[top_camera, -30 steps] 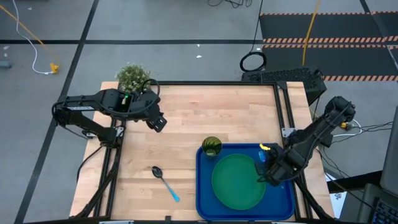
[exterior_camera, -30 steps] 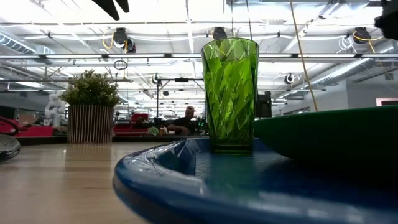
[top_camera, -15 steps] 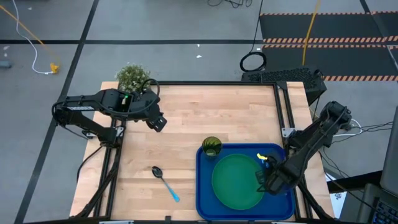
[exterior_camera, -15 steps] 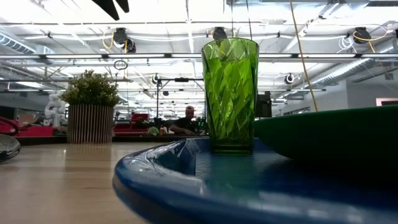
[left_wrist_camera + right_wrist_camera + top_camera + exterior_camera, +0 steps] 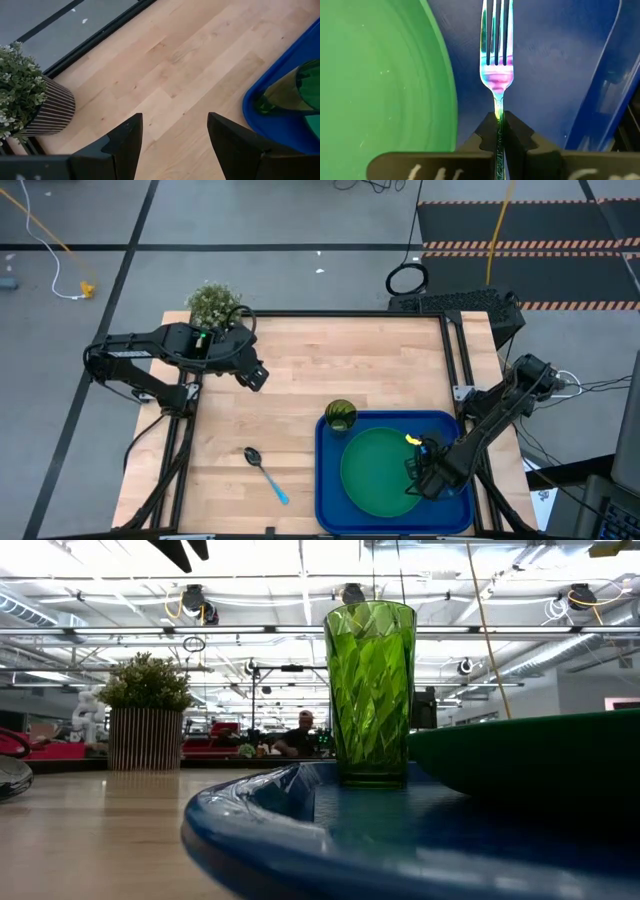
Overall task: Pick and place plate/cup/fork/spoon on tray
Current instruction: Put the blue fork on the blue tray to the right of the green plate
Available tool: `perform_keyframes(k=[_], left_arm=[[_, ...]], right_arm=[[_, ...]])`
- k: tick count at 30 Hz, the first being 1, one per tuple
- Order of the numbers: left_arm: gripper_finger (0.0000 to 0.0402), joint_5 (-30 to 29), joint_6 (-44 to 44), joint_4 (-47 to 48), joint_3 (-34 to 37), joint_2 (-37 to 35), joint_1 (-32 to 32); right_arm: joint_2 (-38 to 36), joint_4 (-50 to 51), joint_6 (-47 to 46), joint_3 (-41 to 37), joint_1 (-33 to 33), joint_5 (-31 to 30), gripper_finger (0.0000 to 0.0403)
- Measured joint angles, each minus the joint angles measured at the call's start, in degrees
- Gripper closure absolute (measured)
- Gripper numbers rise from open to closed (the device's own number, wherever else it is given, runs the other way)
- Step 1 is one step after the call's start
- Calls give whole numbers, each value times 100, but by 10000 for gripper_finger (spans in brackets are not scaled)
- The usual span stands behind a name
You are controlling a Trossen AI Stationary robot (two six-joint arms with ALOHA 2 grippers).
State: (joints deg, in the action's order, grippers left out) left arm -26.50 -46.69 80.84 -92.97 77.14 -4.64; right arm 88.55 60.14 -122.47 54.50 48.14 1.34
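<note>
I count one tray [image 5: 330, 510], one plate [image 5: 375, 470], one cup [image 5: 340, 416], one fork [image 5: 496, 55], one spoon [image 5: 265, 473] and one potted plant [image 5: 212, 304]; my arms number two.

Bare tray [image 5: 460, 498] strip beside plate [image 5: 378, 472]; cup [image 5: 340, 416] at tray corner

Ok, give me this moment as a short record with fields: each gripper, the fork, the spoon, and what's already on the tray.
right gripper: shut on the fork, over the tray beside the plate
left gripper: open, empty, at the table's far left near the potted plant
fork: held by its handle, prongs pointing away from the gripper
spoon: lying on the table, left of the tray
on tray: plate and cup
</note>
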Motion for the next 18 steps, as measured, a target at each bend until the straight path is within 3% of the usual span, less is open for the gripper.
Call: perform_keyframes(k=[18], left_arm=[[179, 0, -46, -11, 0, 0, 0]], right_arm=[[681, -521, -25, -11, -2, -109, 396]])
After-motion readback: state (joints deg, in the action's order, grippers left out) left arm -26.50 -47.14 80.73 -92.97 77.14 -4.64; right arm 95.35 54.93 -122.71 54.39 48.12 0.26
